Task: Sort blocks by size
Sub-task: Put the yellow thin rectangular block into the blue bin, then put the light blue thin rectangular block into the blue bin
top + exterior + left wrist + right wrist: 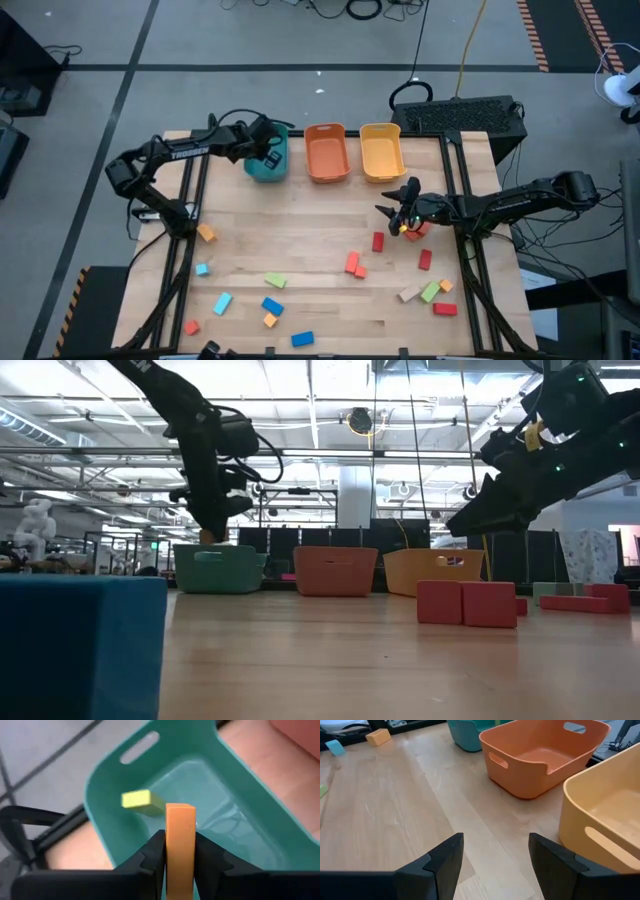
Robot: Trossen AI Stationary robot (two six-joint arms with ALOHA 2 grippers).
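My left gripper [268,155] hangs over the teal bin [266,168] at the table's far left, shut on an orange bar block [180,832]. A yellow block [136,799] lies inside the teal bin [240,780], against its far wall. My right gripper [392,206] is open above the table's right half, in front of the yellow bin [382,150], with nothing between its fingers [445,857]. Several loose blocks lie on the near half of the table, among them red ones [378,241] and blue ones [272,306]. My left gripper pinches the orange bar's two long sides [168,850] between its two fingers. The bar lies along the fingers, and its free end [180,810] juts out past the fingertips. The fingers slant downward into the teal bin's opening. The bar hangs clear above the bin's floor.
The orange bin [327,153] stands between the teal bin and the yellow bin along the far edge. Red blocks [465,603] lie just below and near my right gripper. Bare wood [290,225] spreads across the table's middle.
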